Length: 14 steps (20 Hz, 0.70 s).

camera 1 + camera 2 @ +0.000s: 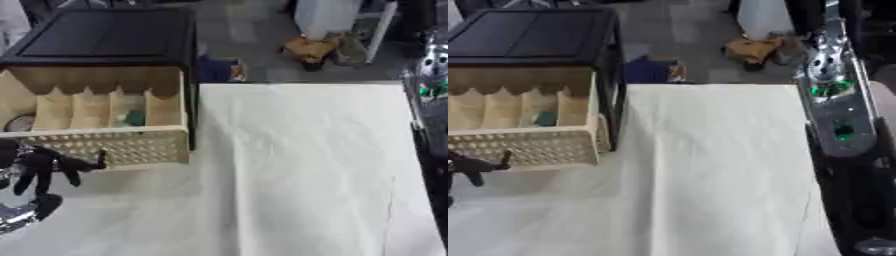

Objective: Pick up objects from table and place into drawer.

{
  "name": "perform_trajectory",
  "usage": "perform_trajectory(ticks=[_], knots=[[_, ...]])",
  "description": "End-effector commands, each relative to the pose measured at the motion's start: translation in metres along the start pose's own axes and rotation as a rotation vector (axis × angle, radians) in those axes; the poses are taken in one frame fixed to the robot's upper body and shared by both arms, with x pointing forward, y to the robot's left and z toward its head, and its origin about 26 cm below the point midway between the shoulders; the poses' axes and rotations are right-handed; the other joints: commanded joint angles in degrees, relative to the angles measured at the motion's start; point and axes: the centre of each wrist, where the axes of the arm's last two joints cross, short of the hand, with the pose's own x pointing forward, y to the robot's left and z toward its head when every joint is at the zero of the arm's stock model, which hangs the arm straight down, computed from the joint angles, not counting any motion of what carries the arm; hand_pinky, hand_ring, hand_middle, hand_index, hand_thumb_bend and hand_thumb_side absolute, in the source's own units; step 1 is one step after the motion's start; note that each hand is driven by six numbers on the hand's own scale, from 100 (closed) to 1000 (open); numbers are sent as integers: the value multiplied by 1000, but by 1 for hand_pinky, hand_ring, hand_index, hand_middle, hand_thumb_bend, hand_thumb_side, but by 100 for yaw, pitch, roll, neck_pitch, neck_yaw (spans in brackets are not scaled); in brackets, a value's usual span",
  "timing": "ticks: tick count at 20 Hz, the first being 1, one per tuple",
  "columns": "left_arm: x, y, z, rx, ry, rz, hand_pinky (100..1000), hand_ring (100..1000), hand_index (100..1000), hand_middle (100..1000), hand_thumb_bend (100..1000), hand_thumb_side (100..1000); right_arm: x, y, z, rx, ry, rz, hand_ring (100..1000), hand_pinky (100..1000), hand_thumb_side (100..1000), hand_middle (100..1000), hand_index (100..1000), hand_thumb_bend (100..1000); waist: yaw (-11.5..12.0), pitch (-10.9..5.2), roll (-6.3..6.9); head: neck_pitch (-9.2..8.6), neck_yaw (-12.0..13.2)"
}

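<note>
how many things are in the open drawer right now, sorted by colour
Teal things: 1, in a slot of the drawer
Round pinkish-grey things: 1, at the drawer's left end
Total: 2
The left hand hangs in front of the drawer, fingers curled, holding nothing that can be seen.

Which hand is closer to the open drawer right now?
Left. The left hand sits just before the drawer front; the right hand is raised, across the table.
</note>
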Motion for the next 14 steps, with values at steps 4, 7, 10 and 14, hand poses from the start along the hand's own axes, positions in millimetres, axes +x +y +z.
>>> perform_trajectory(ticks=[4,7,10,14], knots=[[-12,10,6,51,68,-49,492,720,1000,801,100,1000,6,-9,-6,-19,-29,2,620,544,1000,606,817,125,-8,-62,33,-69,-26],[-17,7,7,58,94,-51,494,723,1000,803,100,1000,7,-9,-6,-19,-32,0,620,545,1000,606,817,124,-4,-53,39,-74,-33],[-22,5,8,62,112,-45,493,720,1000,803,100,1000,7,-9,-6,-19,-33,-1,620,545,1000,606,816,124,-6,-49,37,-93,-34],[-25,5,8,74,117,-31,492,719,1000,805,100,1000,7,-9,-7,-18,-33,-2,620,545,1000,606,816,125,-9,-40,31,-123,-18]])
